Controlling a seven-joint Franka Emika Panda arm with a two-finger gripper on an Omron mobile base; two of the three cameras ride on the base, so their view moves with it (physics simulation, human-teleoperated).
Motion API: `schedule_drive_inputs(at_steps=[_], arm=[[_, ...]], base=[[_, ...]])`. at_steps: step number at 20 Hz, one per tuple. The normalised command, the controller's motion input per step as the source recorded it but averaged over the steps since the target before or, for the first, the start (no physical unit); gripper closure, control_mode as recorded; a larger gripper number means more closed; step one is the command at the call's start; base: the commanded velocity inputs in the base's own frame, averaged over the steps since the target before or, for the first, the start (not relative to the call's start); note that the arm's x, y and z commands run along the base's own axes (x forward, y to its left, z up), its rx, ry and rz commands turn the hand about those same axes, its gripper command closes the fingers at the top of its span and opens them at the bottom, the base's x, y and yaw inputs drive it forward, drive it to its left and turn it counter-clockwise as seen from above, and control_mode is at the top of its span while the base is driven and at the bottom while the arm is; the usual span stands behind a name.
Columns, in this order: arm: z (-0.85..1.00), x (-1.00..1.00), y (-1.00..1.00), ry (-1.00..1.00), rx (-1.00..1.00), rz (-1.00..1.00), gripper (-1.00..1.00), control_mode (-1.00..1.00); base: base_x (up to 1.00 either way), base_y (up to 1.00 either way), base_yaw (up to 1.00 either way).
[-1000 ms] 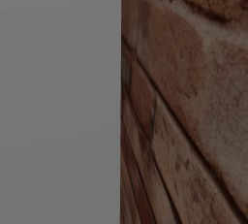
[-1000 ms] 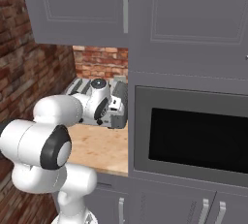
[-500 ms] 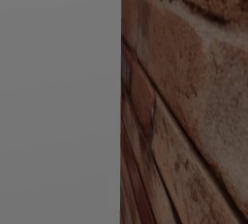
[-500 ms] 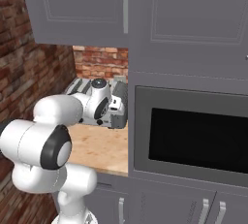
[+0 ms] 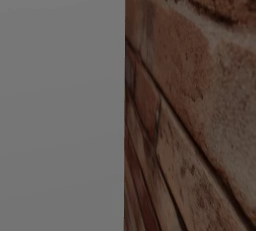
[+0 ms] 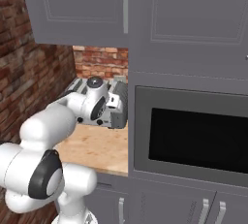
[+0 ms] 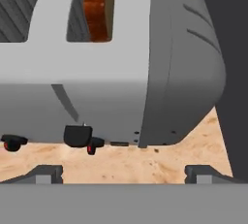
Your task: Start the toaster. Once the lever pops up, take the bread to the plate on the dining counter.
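Observation:
The grey toaster (image 7: 121, 72) is close in front of my hand. It stands on a light wood counter top (image 7: 145, 162). A tan-brown slice of bread (image 7: 99, 9) sits down in one of its top slots. The black lever (image 7: 77, 135) is low on the toaster's end face, with small black knobs with red marks (image 7: 92, 148) beside it. My gripper (image 7: 127, 174) is open, its fingertips (image 7: 46, 174) wide apart just short of the toaster and holding nothing. From the right base view, my white arm (image 6: 63, 121) reaches to the toaster (image 6: 120, 92). The plate and the dining counter are out of view.
A built-in microwave (image 6: 193, 136) in a grey cabinet column stands right beside the toaster, and its dark side panel (image 7: 230, 72) is close to my hand's right. Grey upper cabinets (image 6: 82, 9) hang overhead. A brick wall (image 6: 24, 82) closes the left and back (image 5: 190, 105).

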Motion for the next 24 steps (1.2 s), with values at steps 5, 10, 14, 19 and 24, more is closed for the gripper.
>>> schedule_drive_inputs(at_steps=[5,10,14,19,24], arm=[[0.27,-0.03,0.00,-0.17,0.00,0.00,-1.00,-1.00],[0.15,0.00,0.02,-0.22,0.00,0.00,-1.00,-1.00],[0.26,0.00,0.01,-0.12,0.00,0.00,-1.00,-1.00],[0.34,0.00,0.01,-0.05,0.00,0.00,-1.00,-1.00],[0.33,0.00,0.04,0.00,0.00,-0.01,-1.00,-1.00]], base=[[0.00,0.00,0.00],[0.00,0.00,0.00],[0.00,0.00,0.00],[0.00,0.00,0.00],[0.00,0.00,0.00]])
